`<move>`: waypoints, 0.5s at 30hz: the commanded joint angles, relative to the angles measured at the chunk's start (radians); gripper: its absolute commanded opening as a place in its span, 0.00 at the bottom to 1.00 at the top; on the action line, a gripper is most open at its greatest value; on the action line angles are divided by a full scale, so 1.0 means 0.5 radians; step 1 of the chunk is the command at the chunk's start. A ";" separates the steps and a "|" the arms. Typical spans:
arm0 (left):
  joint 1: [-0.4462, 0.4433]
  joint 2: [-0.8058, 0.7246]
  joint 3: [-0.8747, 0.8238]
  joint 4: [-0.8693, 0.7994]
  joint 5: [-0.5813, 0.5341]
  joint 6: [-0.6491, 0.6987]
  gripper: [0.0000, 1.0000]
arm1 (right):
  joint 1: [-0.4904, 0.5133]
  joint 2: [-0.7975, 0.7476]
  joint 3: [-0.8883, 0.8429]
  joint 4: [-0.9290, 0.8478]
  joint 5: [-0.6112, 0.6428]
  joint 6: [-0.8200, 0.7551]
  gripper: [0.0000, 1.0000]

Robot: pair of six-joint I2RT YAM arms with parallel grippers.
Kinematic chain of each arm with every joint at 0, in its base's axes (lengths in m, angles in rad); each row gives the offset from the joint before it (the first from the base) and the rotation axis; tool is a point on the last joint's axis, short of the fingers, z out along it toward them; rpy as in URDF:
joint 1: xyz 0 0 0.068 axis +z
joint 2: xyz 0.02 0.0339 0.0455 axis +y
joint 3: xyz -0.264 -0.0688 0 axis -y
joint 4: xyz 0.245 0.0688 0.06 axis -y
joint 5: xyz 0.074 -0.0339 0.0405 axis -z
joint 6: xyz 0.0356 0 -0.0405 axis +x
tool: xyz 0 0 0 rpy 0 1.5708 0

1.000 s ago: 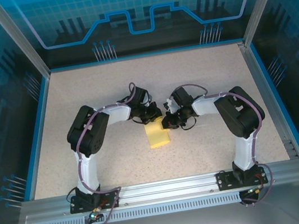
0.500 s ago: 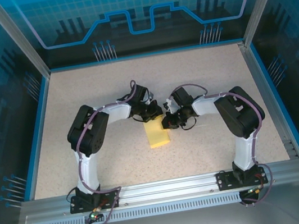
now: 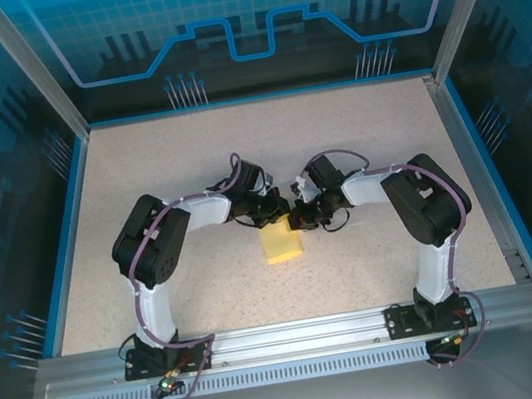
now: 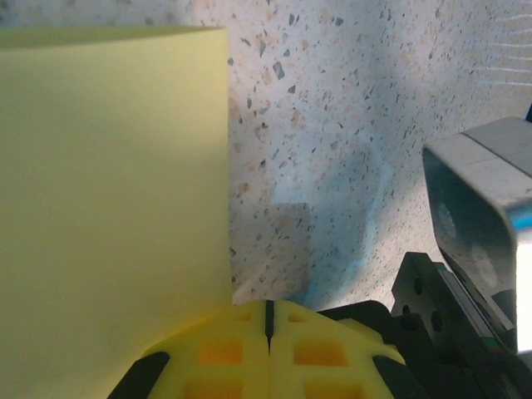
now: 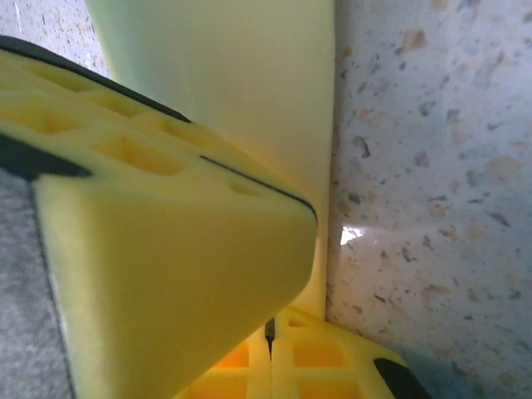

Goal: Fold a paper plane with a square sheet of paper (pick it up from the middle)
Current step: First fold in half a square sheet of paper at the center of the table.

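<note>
Left side: the left pincer (image 4: 268, 332) sits low over the worktop (image 3: 141, 179) at the far edge of the paper, its two yellow pads pressed together with only a thin seam between them. In its wrist view the paper lies just left of the tips, and no layer can be seen caught in the seam. Centre: the square sheet of paper (image 3: 281, 245) lies on the worktop between the two arms, nearer the bases than either pincer. From above, its outline is an upright rectangle rather than a square, which suggests a first fold in half is in place. No pointed nose, angled corner or wing layer is visible, so the paper plane is judged to be at an early stage: the nose folds, the wing folds and the final pick-up from the middle are all left to do. Right side: the right pincer (image 5: 270, 341) is likewise pressed together, just beside the sheet's far right corner and close to the left pincer. Count: one sheet, two arms, two pincers.
</note>
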 commanded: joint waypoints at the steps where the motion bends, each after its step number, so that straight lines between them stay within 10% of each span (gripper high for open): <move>1: -0.023 0.080 0.020 -0.029 -0.048 0.012 0.02 | -0.017 0.076 -0.078 -0.187 0.087 -0.014 0.04; 15: -0.006 0.217 0.090 -0.180 -0.248 0.113 0.00 | -0.004 -0.012 -0.151 -0.202 0.000 -0.111 0.03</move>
